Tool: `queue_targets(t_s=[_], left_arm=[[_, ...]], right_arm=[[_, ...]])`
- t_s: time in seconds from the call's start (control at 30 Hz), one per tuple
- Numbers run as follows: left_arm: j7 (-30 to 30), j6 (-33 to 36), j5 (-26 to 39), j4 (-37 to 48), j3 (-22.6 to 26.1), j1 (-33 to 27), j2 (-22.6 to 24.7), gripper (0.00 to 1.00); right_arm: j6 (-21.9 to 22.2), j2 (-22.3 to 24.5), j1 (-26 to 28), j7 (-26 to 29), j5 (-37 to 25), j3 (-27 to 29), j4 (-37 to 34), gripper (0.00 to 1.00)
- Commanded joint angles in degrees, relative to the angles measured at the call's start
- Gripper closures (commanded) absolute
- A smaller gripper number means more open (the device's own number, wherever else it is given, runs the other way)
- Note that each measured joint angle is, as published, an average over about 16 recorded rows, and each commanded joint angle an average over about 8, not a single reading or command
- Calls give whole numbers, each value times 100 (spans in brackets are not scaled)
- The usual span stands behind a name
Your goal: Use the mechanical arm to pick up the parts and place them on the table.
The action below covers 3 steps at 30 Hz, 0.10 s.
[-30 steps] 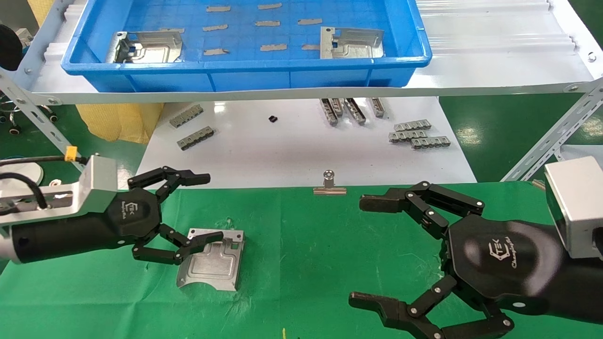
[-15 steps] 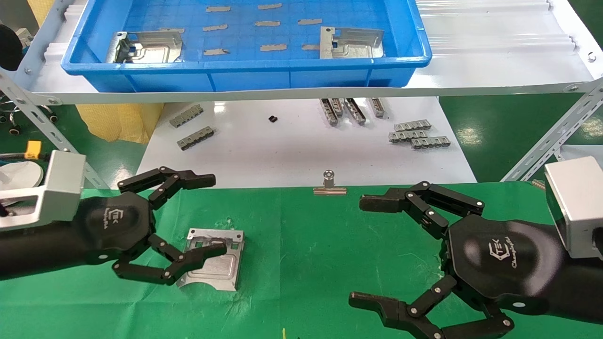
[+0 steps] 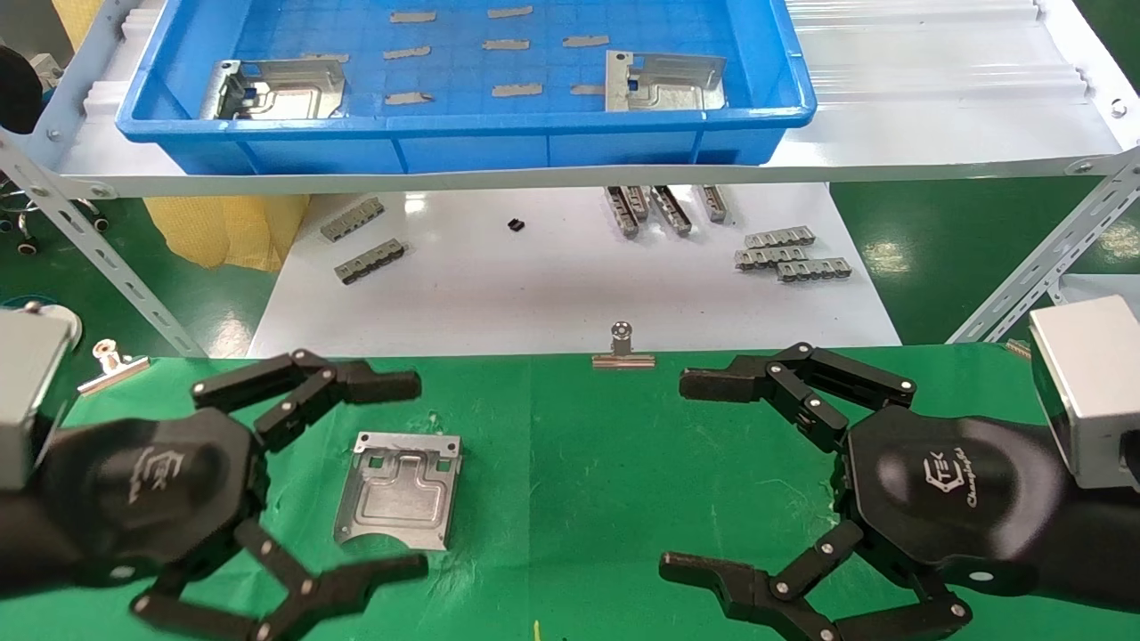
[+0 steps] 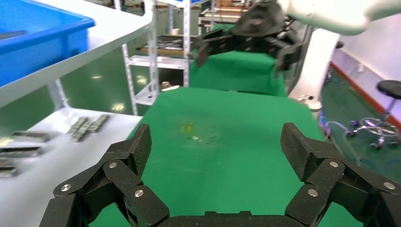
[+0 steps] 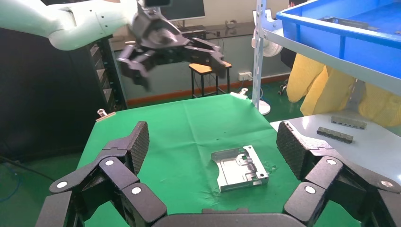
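Observation:
One silvery stamped plate lies flat on the green cloth table; it also shows in the right wrist view. My left gripper is open and empty. It hovers near the plate's left side, palm at the near left. It holds nothing in its own view. My right gripper is open and empty over the cloth at the right, and in its own view it faces the plate. Two more plates lie in the blue bin.
The bin stands on a white shelf board with slanted metal struts at both sides. Grey notched strips and a small black piece lie on the white tabletop. Binder clips hold the cloth's far edge.
My left gripper has drawn back off the plate toward the near left, staying open. The plate stays flat on the cloth. The right arm has not moved.

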Motion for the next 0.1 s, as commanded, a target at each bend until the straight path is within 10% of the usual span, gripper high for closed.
queue_targets(t_s=[0.03,0.1], left_arm=[[-276,-17,-93,-393,-173,183,-101,0],[-344,-21,-116,-490,-215,228,-126,0]], right_arm=[[0,0,0,0,0,0,0,0],[0,0,0,0,0,0,0,0]])
